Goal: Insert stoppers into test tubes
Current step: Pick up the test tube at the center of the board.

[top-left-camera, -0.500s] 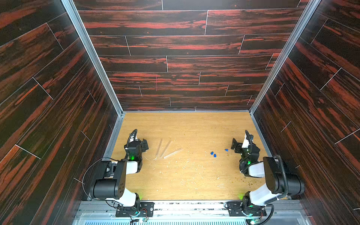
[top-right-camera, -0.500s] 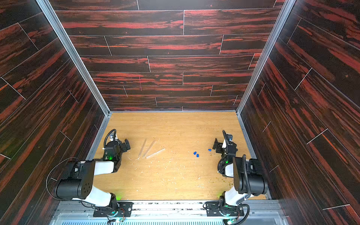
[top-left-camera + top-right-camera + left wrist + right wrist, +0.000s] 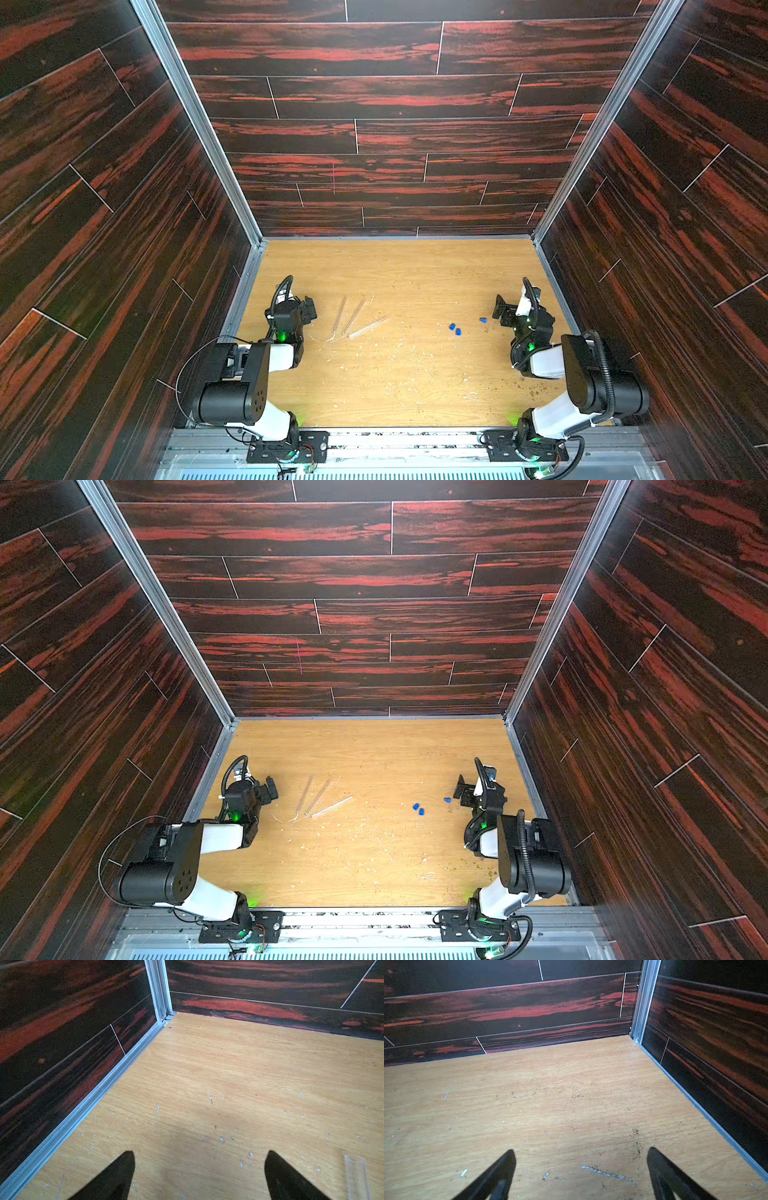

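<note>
Debris (image 3: 222,1140) flecks a light wooden table (image 3: 395,270) where three long, slim, clear test tubes (image 3: 353,316) lie fanned out, their near ends close together. They sit near the black left pincer (image 3: 309,309), whose jaws are spread wide and empty. Across the table, well apart from the tubes, rest three tiny bright blue stoppers (image 3: 451,327). Two lie side by side and the third lies nearer the black right pincer (image 3: 498,307), likewise spread and holding nothing. The left wrist view catches one tube's open end beside a fingertip.
</note>
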`<state>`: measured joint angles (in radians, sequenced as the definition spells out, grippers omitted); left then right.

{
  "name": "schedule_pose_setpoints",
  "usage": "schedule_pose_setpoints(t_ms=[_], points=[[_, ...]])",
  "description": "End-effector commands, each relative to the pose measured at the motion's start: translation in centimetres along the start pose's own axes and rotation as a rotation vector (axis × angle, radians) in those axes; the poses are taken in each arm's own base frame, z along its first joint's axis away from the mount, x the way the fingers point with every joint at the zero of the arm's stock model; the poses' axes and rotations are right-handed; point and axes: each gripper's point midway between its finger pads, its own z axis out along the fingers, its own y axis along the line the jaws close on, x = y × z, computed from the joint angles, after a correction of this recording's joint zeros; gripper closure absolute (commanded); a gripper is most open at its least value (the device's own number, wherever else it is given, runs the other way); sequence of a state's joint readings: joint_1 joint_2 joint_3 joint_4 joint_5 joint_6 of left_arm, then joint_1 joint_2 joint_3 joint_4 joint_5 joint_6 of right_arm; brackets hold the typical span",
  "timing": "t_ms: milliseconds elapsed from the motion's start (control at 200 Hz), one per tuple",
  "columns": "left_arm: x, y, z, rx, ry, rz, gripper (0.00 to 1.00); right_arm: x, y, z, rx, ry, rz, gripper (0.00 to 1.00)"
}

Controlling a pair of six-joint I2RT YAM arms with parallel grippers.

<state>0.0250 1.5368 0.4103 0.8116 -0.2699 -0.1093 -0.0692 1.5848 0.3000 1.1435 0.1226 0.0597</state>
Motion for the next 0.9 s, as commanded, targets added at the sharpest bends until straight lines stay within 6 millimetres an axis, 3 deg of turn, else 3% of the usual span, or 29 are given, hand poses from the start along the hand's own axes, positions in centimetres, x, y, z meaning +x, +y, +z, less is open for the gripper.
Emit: schedule_pose_setpoints(t_ms=[0, 301, 376, 546, 717, 892], points=[[-0.7, -0.1, 0.1, -0.002, -0.018, -0.003, 0.00, -1.2, 0.2, -0.1, -0.007, -0.034, 0.008, 0.01], [-0.8, -0.1, 0.0, -0.010, -0.024, -0.002, 0.00, -1.2, 0.1, -0.2, -0.005, -0.037, 0.007, 0.01], [-3.0, -0.2, -0.4, -0.015, -0.087, -0.007, 0.00, -1.5, -0.1, -0.5, 0.018, -0.055, 0.010, 0.01], [-4.5, -2.8, -1.3, 0.108, 0.178, 0.144, 0.00, -3.1, 0.0, -1.2, 0.033, -0.064, -0.002, 0.01], [-7.1, -3.9, -5.2, 0.194, 0.286, 0.221, 0.00, -4.7, 0.7, -1.5, 0.036, -0.023, 0.002, 0.01], [-7.4, -5.8, -10.3, 0.343, 0.460, 0.293, 0.00, -6.0, 1.0, -2.0, 0.048, 0.129, 0.236, 0.01]])
